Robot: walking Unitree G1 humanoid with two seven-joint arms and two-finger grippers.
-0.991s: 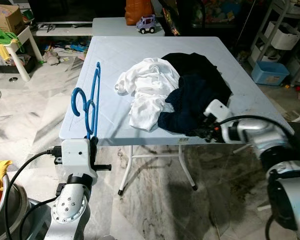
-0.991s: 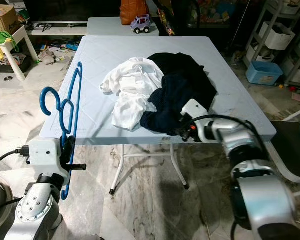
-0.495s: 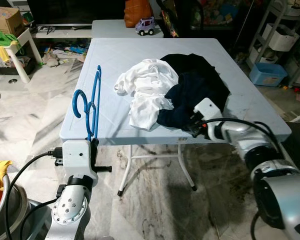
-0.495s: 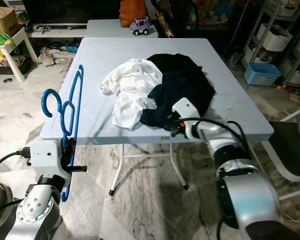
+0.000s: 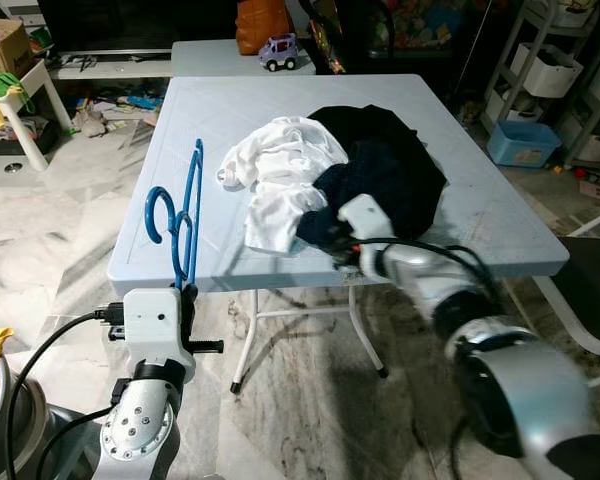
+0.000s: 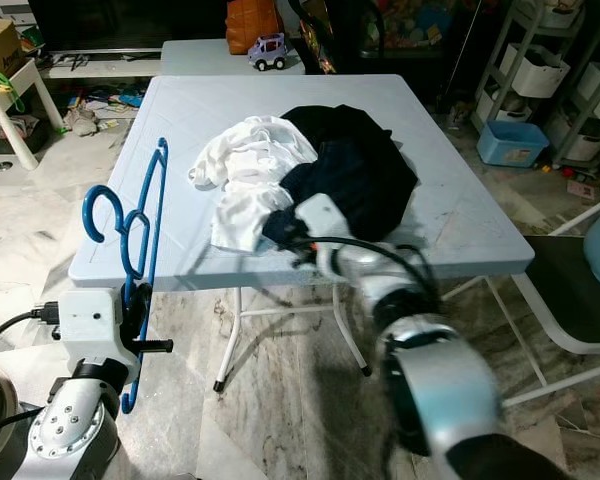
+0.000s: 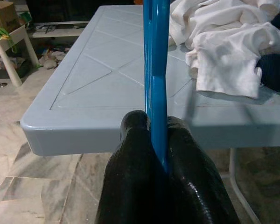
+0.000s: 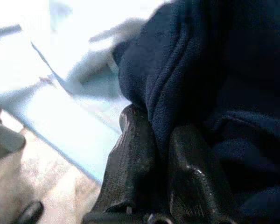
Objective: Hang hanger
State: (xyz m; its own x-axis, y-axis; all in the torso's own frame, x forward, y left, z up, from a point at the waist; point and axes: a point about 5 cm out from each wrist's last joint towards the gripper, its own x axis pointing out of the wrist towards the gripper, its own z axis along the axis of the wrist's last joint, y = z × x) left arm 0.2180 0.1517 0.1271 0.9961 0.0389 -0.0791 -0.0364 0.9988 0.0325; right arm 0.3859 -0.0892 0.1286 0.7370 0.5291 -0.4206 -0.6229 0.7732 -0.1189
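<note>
A blue plastic hanger (image 5: 187,215) stands upright at the front-left edge of the light blue folding table (image 5: 460,220). My left gripper (image 7: 151,122) is shut on its lower bar, just in front of the table edge. A pile of clothes lies mid-table: a white garment (image 5: 280,170), a black one (image 5: 370,125) and a navy one (image 5: 380,175). My right gripper (image 5: 332,240) is at the pile's near edge, shut on a fold of the navy garment (image 8: 214,70). The right arm is blurred.
Behind stands a second table with a toy car (image 5: 278,52) and an orange bag (image 5: 260,25). A blue bin (image 5: 510,140) and shelves are on the right, a chair (image 6: 580,290) near right, a small white table (image 5: 10,90) far left. Marble floor lies around.
My right gripper has swept left along the table's front edge with the navy garment pinched in it. The left gripper still holds the hanger upright. The camera has shifted a little.
</note>
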